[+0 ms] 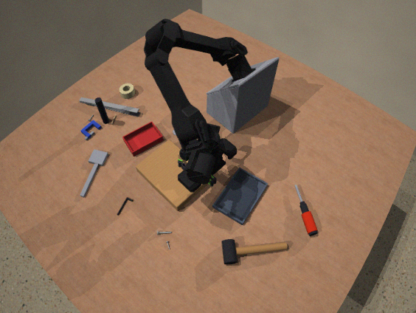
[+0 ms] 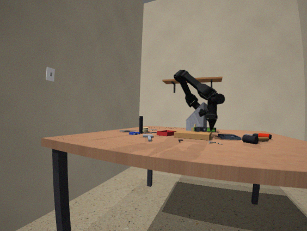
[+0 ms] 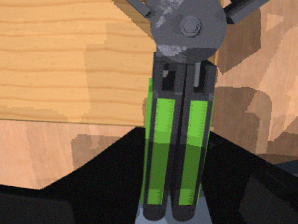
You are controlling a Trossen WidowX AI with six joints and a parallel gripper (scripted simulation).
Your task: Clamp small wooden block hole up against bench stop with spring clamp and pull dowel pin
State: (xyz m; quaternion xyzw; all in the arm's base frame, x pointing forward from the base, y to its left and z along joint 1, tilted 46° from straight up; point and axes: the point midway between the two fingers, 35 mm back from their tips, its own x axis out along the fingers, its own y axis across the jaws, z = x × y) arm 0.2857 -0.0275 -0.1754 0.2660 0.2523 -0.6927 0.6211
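Gripper [image 3: 174,212] squeezed on spring clamp [image 3: 174,143] handles over board [image 1: 162,173], between red tray [image 1: 143,138] and grey tray [image 1: 240,195].

My gripper [image 1: 197,181] sits low at the board's [image 1: 158,173] right edge, squeezing the clamp [image 3: 174,156] handles. Red tray [image 1: 143,137] crowds upper left, dark tray [image 1: 240,195] lower right, grey block [image 1: 241,97] behind. Frame's right side is open tabletop.
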